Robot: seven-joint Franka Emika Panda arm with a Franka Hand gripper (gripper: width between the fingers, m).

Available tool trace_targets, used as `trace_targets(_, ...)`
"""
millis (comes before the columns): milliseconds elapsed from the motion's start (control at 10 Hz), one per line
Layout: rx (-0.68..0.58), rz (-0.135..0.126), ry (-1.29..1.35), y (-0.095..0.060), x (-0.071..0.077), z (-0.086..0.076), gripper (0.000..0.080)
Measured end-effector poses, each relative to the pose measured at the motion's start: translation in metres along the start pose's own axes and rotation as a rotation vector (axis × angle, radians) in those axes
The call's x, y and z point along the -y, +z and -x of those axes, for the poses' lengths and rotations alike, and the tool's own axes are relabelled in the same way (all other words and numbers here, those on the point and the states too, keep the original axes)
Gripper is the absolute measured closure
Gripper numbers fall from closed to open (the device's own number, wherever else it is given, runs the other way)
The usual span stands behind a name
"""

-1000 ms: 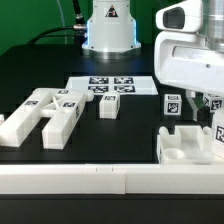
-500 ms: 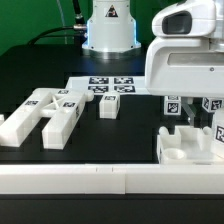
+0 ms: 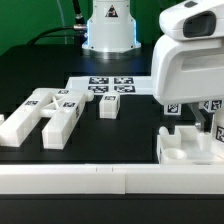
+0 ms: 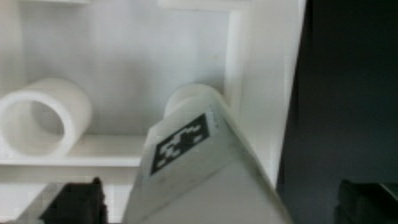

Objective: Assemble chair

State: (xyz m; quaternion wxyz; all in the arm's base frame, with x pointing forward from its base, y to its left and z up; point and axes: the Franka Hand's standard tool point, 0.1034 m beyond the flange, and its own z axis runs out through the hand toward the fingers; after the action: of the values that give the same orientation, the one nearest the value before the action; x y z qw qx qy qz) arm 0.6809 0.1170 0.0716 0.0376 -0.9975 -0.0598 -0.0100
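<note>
Exterior view: the gripper has been turned, over the seat block at its right. The fingers are spread wide with a tagged peg between them, not gripped; a grasp seems intended.

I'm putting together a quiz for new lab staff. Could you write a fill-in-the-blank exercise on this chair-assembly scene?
1. The gripper hangs over the seat block on the exterior view's ___ side.
2. The long bars lie loose on the exterior view's ___ side.
3. The tabletop is coloured ___.
4. The small cube carries a square black-and-white ___ on top.

Missing words: right; left; black; tag.
</note>
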Motion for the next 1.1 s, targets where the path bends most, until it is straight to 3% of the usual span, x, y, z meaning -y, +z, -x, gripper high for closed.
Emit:
trace_targets(200,-0.001,0.032,-0.190,-0.0023,0.0005,-0.0012,0.0151)
trace_targets(500,0.002,0.043,-0.344,-0.0030,-0.0027,-0.0016,0.0151)
trace_targets(600,0.003,0.043,-0.340,-0.0032,-0.0056,-0.0017,0.0270)
trace_targets(700,0.003,0.043,-0.339,-0.0027,-0.0056,-0.0015,0.0270)
trace_targets(900,0.004,0.043,-0.332,-0.0021,-0.0057,-0.0012,0.0513)
trace_targets(1100,0.003,0.041,-0.292,-0.0017,-0.0053,-0.0011,0.0511)
